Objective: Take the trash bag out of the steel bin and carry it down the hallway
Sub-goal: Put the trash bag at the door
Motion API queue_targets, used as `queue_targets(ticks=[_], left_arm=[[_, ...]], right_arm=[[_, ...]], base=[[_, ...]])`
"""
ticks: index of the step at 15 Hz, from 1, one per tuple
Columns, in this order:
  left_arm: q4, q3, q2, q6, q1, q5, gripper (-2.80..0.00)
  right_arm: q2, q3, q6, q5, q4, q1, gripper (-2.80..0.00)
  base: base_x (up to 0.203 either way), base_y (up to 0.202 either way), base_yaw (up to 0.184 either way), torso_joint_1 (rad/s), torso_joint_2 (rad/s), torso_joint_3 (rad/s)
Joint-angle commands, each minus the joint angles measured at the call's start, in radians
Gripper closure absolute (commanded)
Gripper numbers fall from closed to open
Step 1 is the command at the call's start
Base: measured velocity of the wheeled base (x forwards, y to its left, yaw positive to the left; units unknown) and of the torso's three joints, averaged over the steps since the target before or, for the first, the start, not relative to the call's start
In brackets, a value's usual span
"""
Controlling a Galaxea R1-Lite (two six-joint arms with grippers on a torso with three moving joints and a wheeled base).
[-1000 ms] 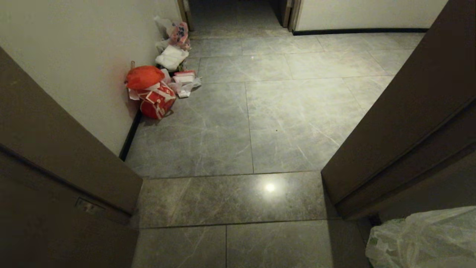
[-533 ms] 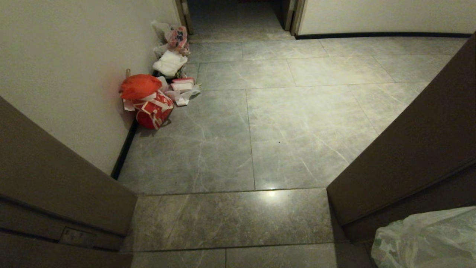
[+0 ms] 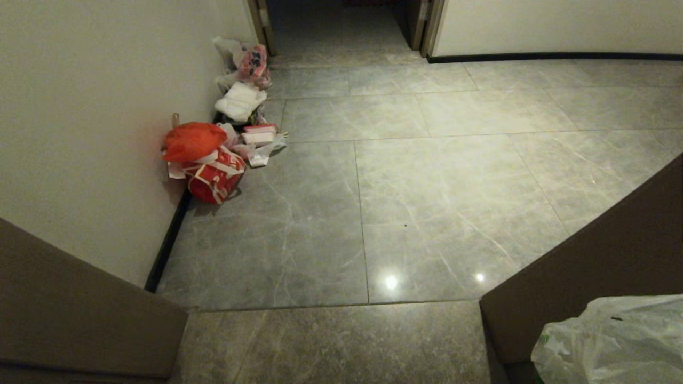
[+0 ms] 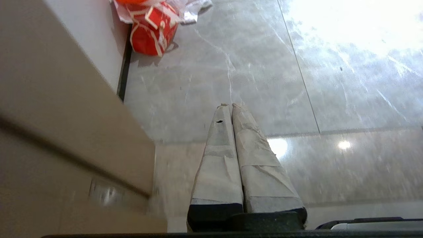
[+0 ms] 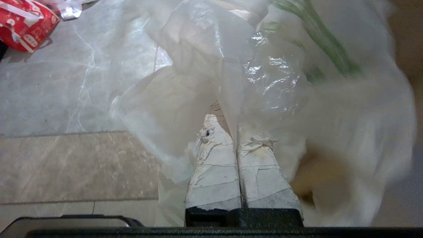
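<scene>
The trash bag [image 3: 613, 341], thin crinkled whitish plastic with green print, hangs at the lower right of the head view. In the right wrist view the trash bag [image 5: 264, 66] billows over my right gripper [image 5: 233, 127], whose taped fingers are shut on a fold of it. My left gripper [image 4: 230, 105] is shut with nothing in it, well above the grey tiles. Ahead lies the hallway [image 3: 427, 186] of grey marbled tiles with beige walls. The steel bin is out of view.
Red bags [image 3: 205, 160] and white bags [image 3: 240, 101] lie piled against the left wall [image 3: 80, 133]. A brown door frame [image 3: 80, 309] stands close on the left and a brown door [image 3: 603, 277] close on the right. A dark doorway [image 3: 341, 21] opens at the far end.
The whole view has shifted as the camera moved forward: door frame and door slid toward the lower corners and more hallway floor shows. The bag stays at the lower right.
</scene>
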Motion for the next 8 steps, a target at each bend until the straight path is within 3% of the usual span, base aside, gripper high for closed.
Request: queue_targets(ticks=[1,8], left_arm=[[0.0,0.0,0.0,0.0,0.0,0.0,0.0],[0.0,-0.001,0.0,0.003,0.0,0.0,0.0]], right_arm=[[0.001,0.0,0.0,0.0,0.0,0.0,0.0],[0.001,0.0,0.0,0.0,0.0,0.001,0.0]], base=[[0.194,0.0,0.004,0.002,0.01,0.002],[0.193,0.0,0.0,0.002,0.0,0.004]])
